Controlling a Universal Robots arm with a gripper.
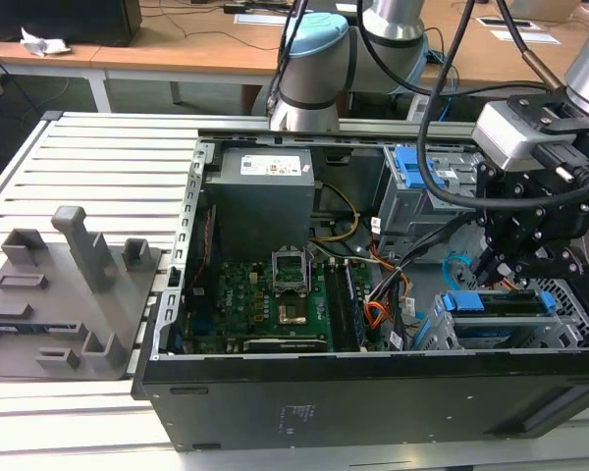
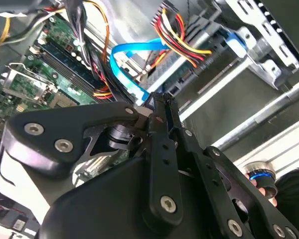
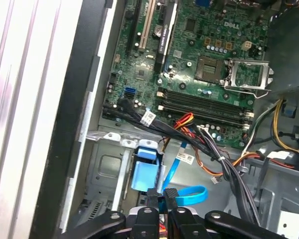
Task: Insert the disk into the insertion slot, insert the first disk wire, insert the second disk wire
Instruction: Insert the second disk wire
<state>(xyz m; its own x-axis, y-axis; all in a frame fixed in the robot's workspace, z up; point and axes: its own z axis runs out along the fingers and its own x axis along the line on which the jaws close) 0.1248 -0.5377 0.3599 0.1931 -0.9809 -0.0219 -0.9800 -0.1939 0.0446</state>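
Grey plastic, a fixture plate (image 1: 69,285), sits on the slatted bench (image 1: 79,157) at the exterior view's left, well apart from the work. Further right is the open computer case (image 1: 275,412) with its green motherboard (image 1: 265,294).

In the near corner at the exterior view's right is the insertion slot (image 1: 577,312), low and perforated. The disk (image 1: 499,302) lies flat inside it. Its bright blue carrier edge shows, and its long axis runs across the exterior view from left to right. I judge the disk already seated.

My end effector (image 1: 499,263) hangs just above the disk, slightly to the far side, so the disk lies directly below it and a touch nearer. In both wrist views the end effector (image 2: 157,102) (image 3: 162,193) looks clenched on the end of the blue flat wire (image 2: 124,50) (image 3: 189,195). The wire loops away toward the motherboard side. I take this for one of the disk wires.

In the first wrist view the carrier's blue tab (image 3: 145,172) stands just beside the fingertips, inside the silver bay (image 3: 107,169).
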